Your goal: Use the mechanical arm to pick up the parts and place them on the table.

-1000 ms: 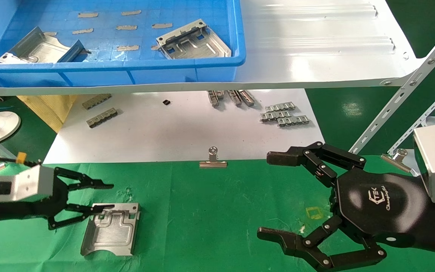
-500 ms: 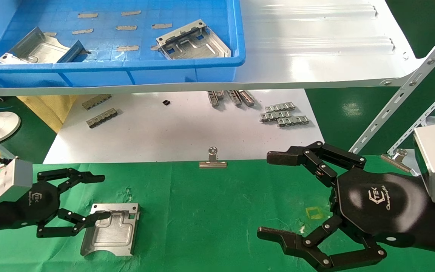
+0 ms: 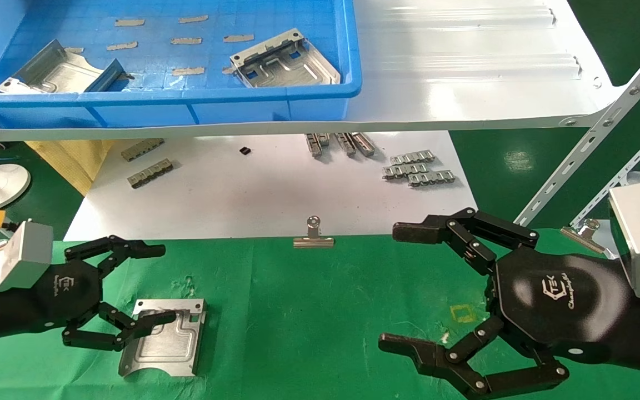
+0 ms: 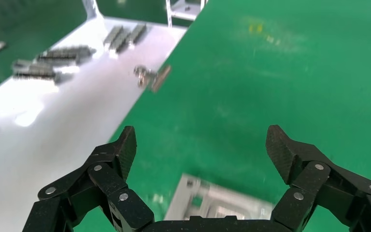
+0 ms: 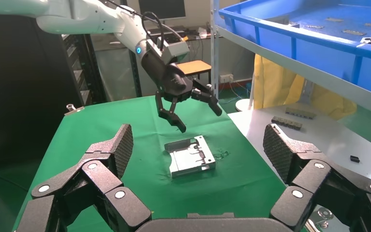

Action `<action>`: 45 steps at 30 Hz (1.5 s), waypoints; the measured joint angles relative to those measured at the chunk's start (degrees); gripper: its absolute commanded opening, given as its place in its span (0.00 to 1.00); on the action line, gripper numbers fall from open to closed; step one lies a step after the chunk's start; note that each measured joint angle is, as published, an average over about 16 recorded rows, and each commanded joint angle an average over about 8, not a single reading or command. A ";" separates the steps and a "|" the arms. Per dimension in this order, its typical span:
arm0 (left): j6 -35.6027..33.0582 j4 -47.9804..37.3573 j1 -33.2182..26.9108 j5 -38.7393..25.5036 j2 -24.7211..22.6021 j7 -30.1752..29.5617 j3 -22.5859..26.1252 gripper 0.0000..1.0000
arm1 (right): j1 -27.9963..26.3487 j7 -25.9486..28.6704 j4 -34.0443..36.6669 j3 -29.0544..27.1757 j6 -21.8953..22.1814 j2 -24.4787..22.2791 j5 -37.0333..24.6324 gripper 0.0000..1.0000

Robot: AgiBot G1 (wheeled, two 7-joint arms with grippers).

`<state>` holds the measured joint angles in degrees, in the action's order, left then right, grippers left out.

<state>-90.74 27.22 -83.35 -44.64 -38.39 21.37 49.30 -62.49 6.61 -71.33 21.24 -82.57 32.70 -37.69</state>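
A: What is seen on the left?

B: The left gripper [image 3: 153,283] is held above the green table [image 3: 320,311], its fingers spread apart and nothing gripped. A silver plate [image 3: 165,337] lies flat on the cloth just below it; in the right wrist view the gripper [image 5: 193,110] is seen clear of the plate [image 5: 191,155].

A: And further back?

B: Two more plates, one [image 3: 56,69] at the left and one [image 3: 284,60] at the right, are kept in a blue tray [image 3: 186,100] on the white shelf [image 3: 464,66]. Small grey link strips [image 3: 417,169] are scattered on the white tabletop [image 3: 253,194], and a binder clip [image 3: 313,236] is fixed at the cloth's far edge.

A: And the right?

B: The right gripper [image 3: 395,289] is held over the table's right side, its fingers wide apart and empty.
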 measured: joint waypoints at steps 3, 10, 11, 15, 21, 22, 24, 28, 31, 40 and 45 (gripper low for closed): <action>0.30 2.77 1.30 0.17 0.20 -1.92 -1.99 1.00 | 0.00 0.00 0.00 0.00 0.00 0.00 0.00 1.00; 1.00 9.24 4.34 0.55 0.67 -6.40 -6.63 1.00 | 0.00 0.00 0.00 0.00 0.00 0.00 0.00 1.00; 1.11 10.18 4.78 0.61 0.74 -7.05 -7.31 1.00 | 0.00 0.00 0.00 0.00 0.00 0.00 0.00 1.00; 1.51 13.86 6.52 0.83 1.01 -9.61 -9.95 1.00 | 0.00 0.00 0.00 0.00 0.00 0.00 0.00 1.00; 2.11 19.41 9.12 1.16 1.41 -13.45 -13.93 1.00 | 0.00 0.00 0.00 0.00 0.00 0.00 0.00 1.00; 2.21 20.33 9.55 1.22 1.48 -14.09 -14.59 1.00 | 0.00 0.00 0.00 0.00 0.00 0.00 0.00 1.00; 2.41 22.18 10.43 1.33 1.61 -15.37 -15.92 1.00 | 0.00 0.00 0.00 0.00 0.00 0.00 0.00 1.00; 2.81 25.87 12.16 1.55 1.88 -17.93 -18.57 1.00 | 0.00 0.00 0.00 0.00 0.00 0.00 0.00 1.00; 3.12 28.64 13.47 1.72 2.08 -19.85 -20.56 1.00 | 0.00 0.00 0.00 0.00 0.00 0.00 0.00 1.00; 4.02 36.96 17.37 2.21 2.68 -25.62 -26.54 1.00 | 0.00 0.00 0.00 0.01 0.00 0.00 0.00 1.00; 4.49 41.39 19.46 2.48 3.01 -28.69 -29.72 1.00 | 0.00 0.00 0.00 0.00 0.00 0.00 0.00 1.00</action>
<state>-86.24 68.62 -63.90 -42.16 -35.38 -7.31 19.58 -62.49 6.61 -71.32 21.24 -82.57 32.70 -37.68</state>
